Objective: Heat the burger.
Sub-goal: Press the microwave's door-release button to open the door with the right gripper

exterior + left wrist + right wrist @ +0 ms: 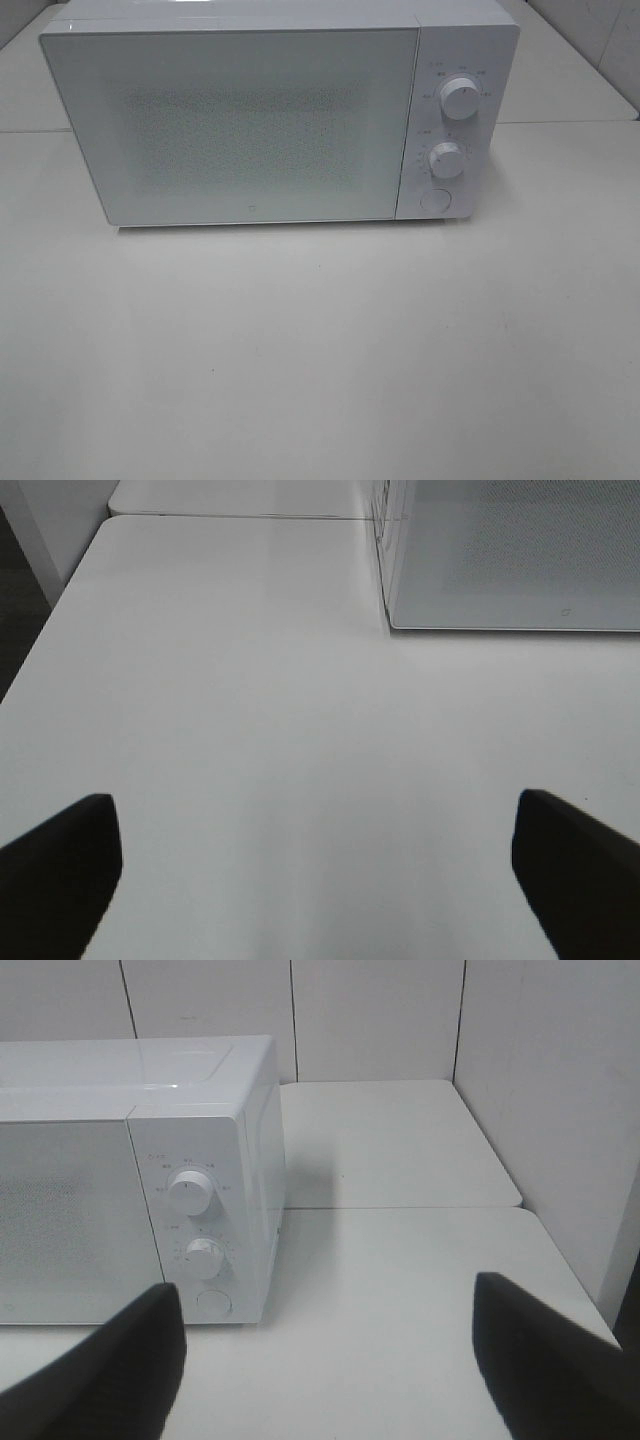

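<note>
The microwave (pixel 250 120) sits shut on the table (pixel 320 350), left gripper (pixel 312 815) and right gripper (pixel 322 1300) both spread, holding nothing.

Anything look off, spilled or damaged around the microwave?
Nothing spilled or damaged; the microwave looks intact, door shut. Only oddity: no burger in any view, and left gripper and right gripper hang open, empty.

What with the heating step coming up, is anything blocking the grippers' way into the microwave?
Yes: the microwave door is shut, closing off the inside. Nothing else visible lies on the table between it and the open left gripper or right gripper. No burger shows in any view.
</note>
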### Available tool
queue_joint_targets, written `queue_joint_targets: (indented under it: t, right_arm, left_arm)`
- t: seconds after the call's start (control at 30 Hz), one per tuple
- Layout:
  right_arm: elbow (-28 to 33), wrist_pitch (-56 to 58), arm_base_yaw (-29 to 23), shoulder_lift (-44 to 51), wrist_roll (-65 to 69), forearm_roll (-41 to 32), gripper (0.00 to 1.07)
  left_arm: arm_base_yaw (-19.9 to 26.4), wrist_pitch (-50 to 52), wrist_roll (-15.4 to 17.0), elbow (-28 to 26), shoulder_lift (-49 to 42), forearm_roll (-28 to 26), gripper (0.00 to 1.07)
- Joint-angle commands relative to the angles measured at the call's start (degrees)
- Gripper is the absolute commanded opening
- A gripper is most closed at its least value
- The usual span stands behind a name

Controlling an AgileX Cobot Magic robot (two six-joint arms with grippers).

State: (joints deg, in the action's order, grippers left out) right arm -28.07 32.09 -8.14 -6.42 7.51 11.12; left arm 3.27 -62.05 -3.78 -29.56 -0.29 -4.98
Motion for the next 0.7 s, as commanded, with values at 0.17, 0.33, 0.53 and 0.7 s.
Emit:
queue_joint_targets:
  t: [0.17,0.33,0.53,0.7]
  right_arm:
    - [4.87,-10.77,0.23,-2.92,0.06,0.06,0.71]
    - [8.19,-18.11,0.23,-6.93,0.06,0.06,0.63]
    - [9.80,-25.90,0.23,-13.52,0.23,-0.23,0.41]
    - [9.80,-30.65,0.23,-20.11,1.20,-0.46,0.15]
  left_arm:
    - [0.17,0.80,0.23,0.06,-0.11,-0.06,0.98]
    - [0.17,0.80,0.23,0.06,-0.11,-0.06,0.98]
    - [0.17,0.80,0.23,0.06,-0.11,-0.06,0.98]
    - [0.17,0.80,0.23,0.06,-0.11,-0.06,0.98]
